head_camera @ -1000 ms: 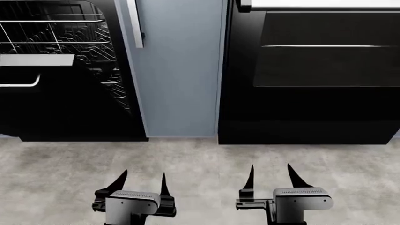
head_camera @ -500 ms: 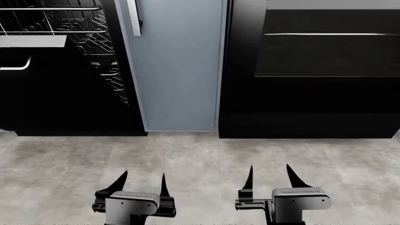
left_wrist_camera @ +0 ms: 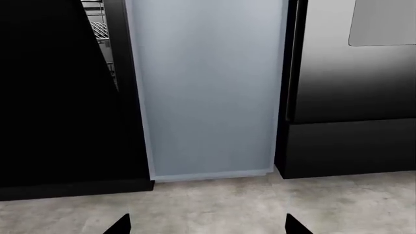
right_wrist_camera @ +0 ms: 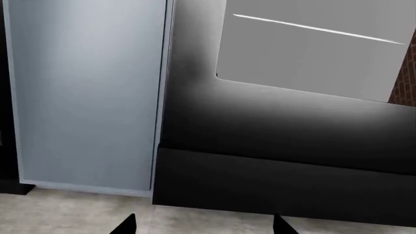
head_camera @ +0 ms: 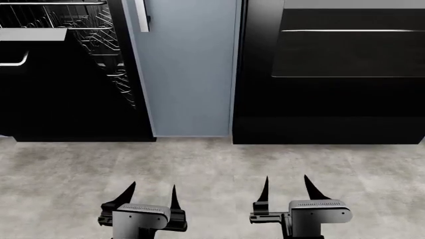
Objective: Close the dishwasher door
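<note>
Dishwasher door [head_camera: 40, 84] at far left, partly dropped with rack wires [head_camera: 99, 45] exposed, beside grey-blue cabinet door [head_camera: 189, 69]; left gripper [head_camera: 151, 193] and right gripper [head_camera: 287, 188] spread, empty, low over floor [head_camera: 219, 169], well apart, presumably for approach.

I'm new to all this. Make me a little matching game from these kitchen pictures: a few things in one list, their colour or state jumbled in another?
Things:
1. dishwasher door
2. cabinet door
3. floor
4. left claw

Descriptions:
A. grey-blue, shut
B. open, holding nothing
C. glossy black, hanging open
D. mottled pale grey

Pairs: 1-C, 2-A, 3-D, 4-B
</note>
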Robot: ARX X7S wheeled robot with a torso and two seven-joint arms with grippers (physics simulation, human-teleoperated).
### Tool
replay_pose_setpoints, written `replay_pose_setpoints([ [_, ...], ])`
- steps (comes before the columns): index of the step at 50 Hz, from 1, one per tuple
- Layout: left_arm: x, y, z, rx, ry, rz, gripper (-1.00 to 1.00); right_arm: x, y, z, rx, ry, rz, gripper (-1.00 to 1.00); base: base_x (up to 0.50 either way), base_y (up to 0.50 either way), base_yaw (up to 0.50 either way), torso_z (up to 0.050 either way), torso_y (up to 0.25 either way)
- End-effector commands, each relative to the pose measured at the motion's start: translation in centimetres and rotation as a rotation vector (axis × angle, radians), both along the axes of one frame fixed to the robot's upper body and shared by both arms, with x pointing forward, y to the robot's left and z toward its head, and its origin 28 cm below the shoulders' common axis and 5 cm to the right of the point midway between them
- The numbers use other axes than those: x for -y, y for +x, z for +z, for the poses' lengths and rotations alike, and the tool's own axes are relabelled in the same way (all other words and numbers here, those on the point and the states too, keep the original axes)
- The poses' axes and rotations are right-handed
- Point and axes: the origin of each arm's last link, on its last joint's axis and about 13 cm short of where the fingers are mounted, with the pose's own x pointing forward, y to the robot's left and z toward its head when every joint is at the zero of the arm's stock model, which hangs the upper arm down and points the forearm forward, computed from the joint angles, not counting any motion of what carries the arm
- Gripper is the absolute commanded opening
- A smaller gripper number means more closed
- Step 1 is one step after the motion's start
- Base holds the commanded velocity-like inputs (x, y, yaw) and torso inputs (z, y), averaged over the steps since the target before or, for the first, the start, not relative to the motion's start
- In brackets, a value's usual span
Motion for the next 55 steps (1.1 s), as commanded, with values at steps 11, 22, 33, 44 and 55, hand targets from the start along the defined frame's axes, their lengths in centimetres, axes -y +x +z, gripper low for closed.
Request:
replay_pose_setpoints([
  [11, 0.03, 0.02, 0.08, 0.005, 0.002, -0.005, 1.00, 0.00, -0.04, 0.08, 0.001, -0.005, 0.002, 1.00, 0.00, 0.00, 0.00, -0.050, 0.000],
  [22, 0.03, -0.13, -0.07, 0.007, -0.001, -0.013, 1.00, -0.10, -0.02, 0.03, -0.002, -0.006, 0.006, 1.00, 0.00, 0.00, 0.00, -0.050, 0.000],
  [33, -0.13, 0.13, -0.32, 0.002, -0.016, 0.010, 1.00, -0.33, -0.10, -0.15, 0.004, 0.000, 0.027, 1.00, 0.00, 0.00, 0.00, -0.014, 0.000],
  [44, -0.07, -0.26, -0.51, 0.017, -0.007, -0.022, 1.00, -0.35, -0.07, -0.33, -0.004, -0.004, 0.028, 1.00, 0.00, 0.00, 0.00, -0.050, 0.016],
  [55, -0.13, 0.10, -0.65, -0.014, -0.031, 0.008, 1.00, -0.52, -0.02, -0.30, 0.000, 0.002, 0.042, 1.00, 0.00, 0.00, 0.00, -0.036, 0.000],
])
